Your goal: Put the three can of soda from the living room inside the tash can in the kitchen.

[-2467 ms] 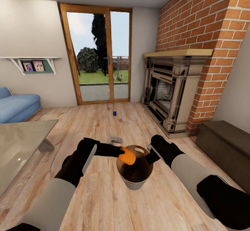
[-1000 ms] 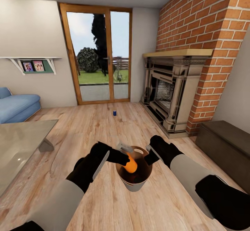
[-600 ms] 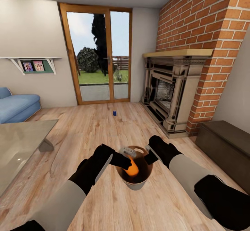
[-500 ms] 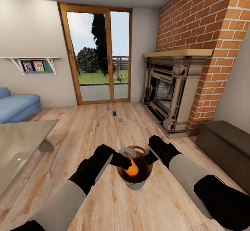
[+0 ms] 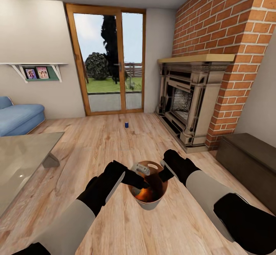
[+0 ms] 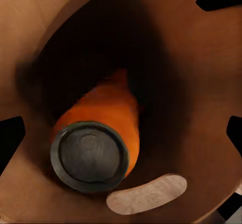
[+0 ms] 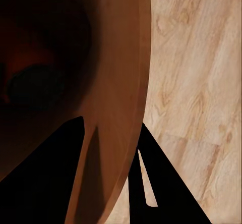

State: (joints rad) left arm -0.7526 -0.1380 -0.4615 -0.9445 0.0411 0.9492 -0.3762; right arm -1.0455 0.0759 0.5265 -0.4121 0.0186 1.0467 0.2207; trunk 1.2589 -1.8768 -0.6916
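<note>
The trash can (image 5: pixel 149 202), pale outside and glossy copper-brown inside, hangs over the wood floor with my right gripper (image 5: pixel 164 173) shut on its far rim. The right wrist view has the bin wall (image 7: pixel 113 133) between the two dark fingers. My left gripper (image 5: pixel 140 169) hovers open over the bin's mouth. The orange soda can (image 5: pixel 141 196) lies loose at the bottom of the bin, seen end-on as the orange can (image 6: pixel 103 138) in the left wrist view. A dark blue soda can (image 5: pixel 126 124) stands on the floor near the glass door. A third can is out of view.
A glass coffee table (image 5: pixel 21 159) stands at the left, with a blue sofa (image 5: pixel 19 117) behind it. The dark fireplace (image 5: pixel 188 105) and brick chimney (image 5: pixel 230 21) rise at the right, beside a long dark bench (image 5: pixel 249 159). Bare plank floor stretches toward the door.
My left gripper carried the orange can over the bin, lowered it into the mouth and opened. The can has dropped to the bin's bottom. The right arm held still.
</note>
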